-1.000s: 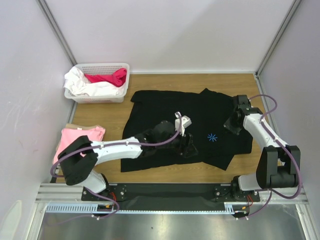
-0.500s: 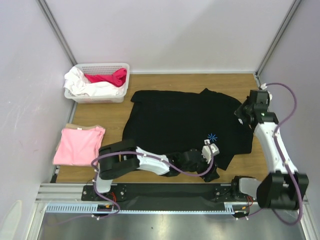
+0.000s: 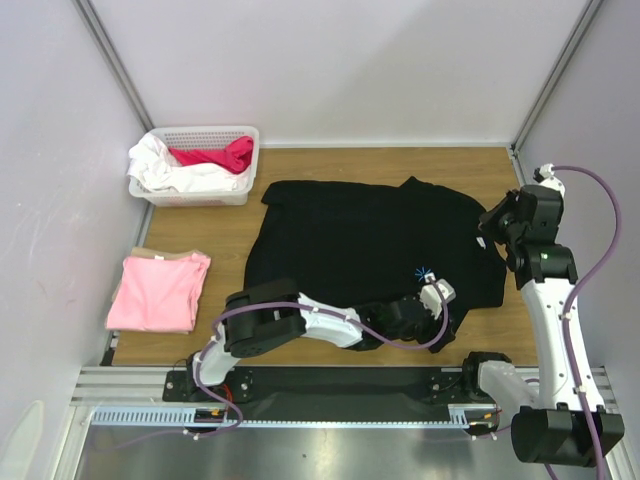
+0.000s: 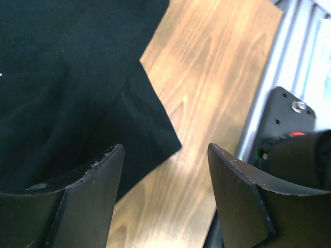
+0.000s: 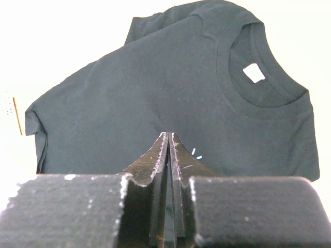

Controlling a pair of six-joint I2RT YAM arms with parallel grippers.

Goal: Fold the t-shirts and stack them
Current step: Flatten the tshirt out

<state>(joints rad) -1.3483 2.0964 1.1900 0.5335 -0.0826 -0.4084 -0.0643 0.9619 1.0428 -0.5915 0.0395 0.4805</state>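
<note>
Lengthwise left-to-right, black t-shirt, starburst mark toward right end.

Left gripper spread, right gripper closed

A white basket sits at the wooden table's far-left corner.

Two t-shirts lie out: one black t-shirt spread across the middle of the frame, and one pink t-shirt folded at the left edge. The black one bears one pale-blue starburst mark. One white mesh basket at the upper left holds two more garments, one white cloth and one red cloth. There are two robot arms: the left arm at lower centre and the right arm at the right edge. One wooden table lies under everything.
</note>
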